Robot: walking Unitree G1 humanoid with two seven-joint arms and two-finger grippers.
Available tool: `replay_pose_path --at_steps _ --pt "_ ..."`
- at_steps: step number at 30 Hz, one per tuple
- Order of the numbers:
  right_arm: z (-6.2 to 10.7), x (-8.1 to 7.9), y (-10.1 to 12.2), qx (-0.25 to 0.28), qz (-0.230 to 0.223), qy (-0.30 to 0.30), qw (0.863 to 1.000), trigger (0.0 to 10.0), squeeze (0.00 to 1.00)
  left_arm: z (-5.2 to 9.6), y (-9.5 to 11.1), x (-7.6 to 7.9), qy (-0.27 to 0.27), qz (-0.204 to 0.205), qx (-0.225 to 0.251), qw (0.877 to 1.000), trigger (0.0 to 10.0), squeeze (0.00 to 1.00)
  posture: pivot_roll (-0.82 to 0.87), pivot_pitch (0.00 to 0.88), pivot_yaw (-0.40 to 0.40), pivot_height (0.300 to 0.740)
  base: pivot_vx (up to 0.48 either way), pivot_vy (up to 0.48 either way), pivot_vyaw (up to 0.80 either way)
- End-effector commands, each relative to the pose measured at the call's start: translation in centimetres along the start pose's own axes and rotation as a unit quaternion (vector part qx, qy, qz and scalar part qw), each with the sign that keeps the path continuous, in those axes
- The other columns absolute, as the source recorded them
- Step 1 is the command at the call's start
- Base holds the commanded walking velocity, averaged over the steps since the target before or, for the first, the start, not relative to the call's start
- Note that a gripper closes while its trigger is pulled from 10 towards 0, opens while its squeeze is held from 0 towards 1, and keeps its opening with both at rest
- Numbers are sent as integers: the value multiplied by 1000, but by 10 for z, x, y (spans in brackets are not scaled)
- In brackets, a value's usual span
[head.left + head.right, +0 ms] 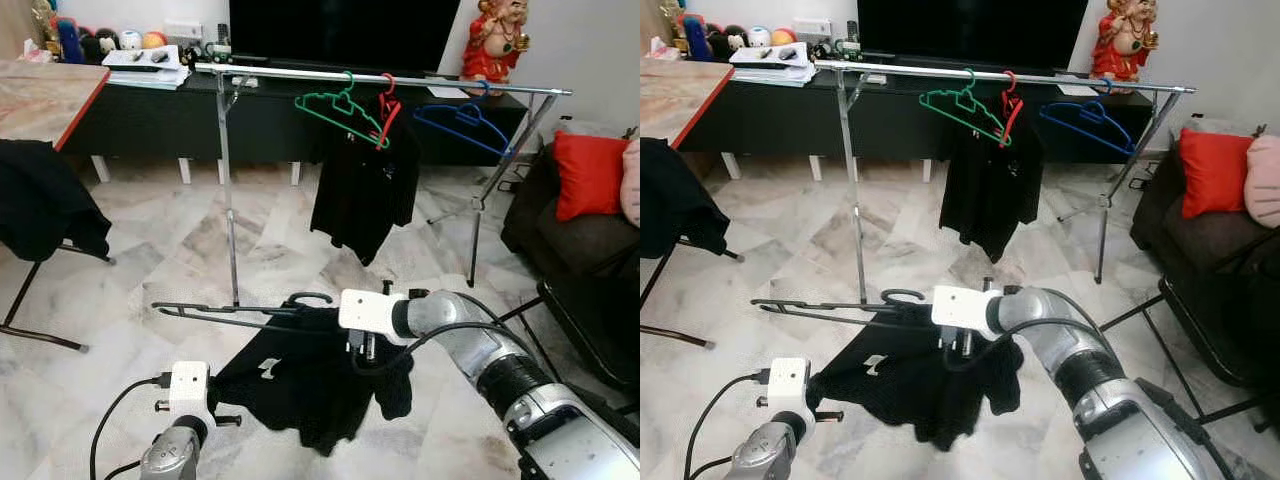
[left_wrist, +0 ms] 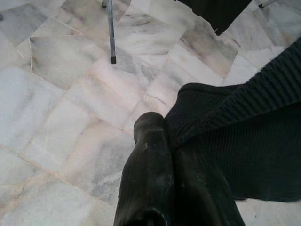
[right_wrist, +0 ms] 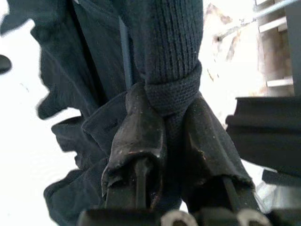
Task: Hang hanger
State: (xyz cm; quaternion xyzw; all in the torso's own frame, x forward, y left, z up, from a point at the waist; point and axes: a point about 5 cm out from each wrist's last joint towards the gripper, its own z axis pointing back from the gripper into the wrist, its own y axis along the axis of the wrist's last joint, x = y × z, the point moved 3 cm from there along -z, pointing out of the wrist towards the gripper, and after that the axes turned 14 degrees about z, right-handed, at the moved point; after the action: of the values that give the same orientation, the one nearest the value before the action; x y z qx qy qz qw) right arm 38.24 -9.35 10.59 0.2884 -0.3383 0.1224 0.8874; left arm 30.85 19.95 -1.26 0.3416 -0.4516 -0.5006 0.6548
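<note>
A black hanger (image 1: 215,312) carrying a black knit garment (image 1: 310,385) hangs low over the marble floor in front of the silver clothes rack (image 1: 300,73). My right gripper (image 3: 169,108) is shut on the garment's ribbed collar and the hanger wire near the hook (image 1: 310,297). My left gripper (image 2: 162,132) is low at the garment's left edge, its fingers together where the ribbed hem (image 2: 244,108) meets them. On the rail hang a green hanger (image 1: 340,105), a red hanger (image 1: 388,105) with a black shirt (image 1: 365,190), and a blue hanger (image 1: 465,120).
The rack's upright pole (image 1: 230,220) stands just behind the held hanger. A table draped with black cloth (image 1: 45,210) is at the left. A dark sofa with a red cushion (image 1: 590,175) and a black folding frame (image 1: 590,320) are at the right. A TV console (image 1: 150,115) lines the back wall.
</note>
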Motion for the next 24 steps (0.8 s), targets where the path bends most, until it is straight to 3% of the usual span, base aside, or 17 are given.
replay_pose_path --at_steps 1,9,11,13,16,21,24 --pt "20 10 -32 -65 8 -24 998 0 0 8 -13 -18 29 0 -26 999 0 0 44 85 -131 740 0 0 0" --pt "34 9 -53 -87 -11 -24 996 0 0 9 -12 -22 28 -5 -28 999 0 0 47 92 -127 740 0 0 0" --pt "33 10 -46 -37 -67 -38 996 0 0 10 -12 -22 28 -7 -29 999 0 0 50 92 -122 740 0 0 0" --pt "33 10 -44 -24 -75 -38 996 0 0 10 -12 -23 28 -7 -29 999 0 0 50 92 -122 740 0 0 0" --pt "33 4 -32 52 -102 -15 993 0 0 10 -12 -23 26 -9 -30 999 0 0 49 92 -118 740 0 0 0" --pt "35 0 -37 49 -118 -12 992 0 0 10 -12 -23 24 -10 -30 999 0 0 48 91 -115 740 0 0 0" --pt "40 -15 -47 32 -99 39 994 0 0 10 -12 -23 24 -12 -31 999 0 0 51 88 -111 740 0 0 0"
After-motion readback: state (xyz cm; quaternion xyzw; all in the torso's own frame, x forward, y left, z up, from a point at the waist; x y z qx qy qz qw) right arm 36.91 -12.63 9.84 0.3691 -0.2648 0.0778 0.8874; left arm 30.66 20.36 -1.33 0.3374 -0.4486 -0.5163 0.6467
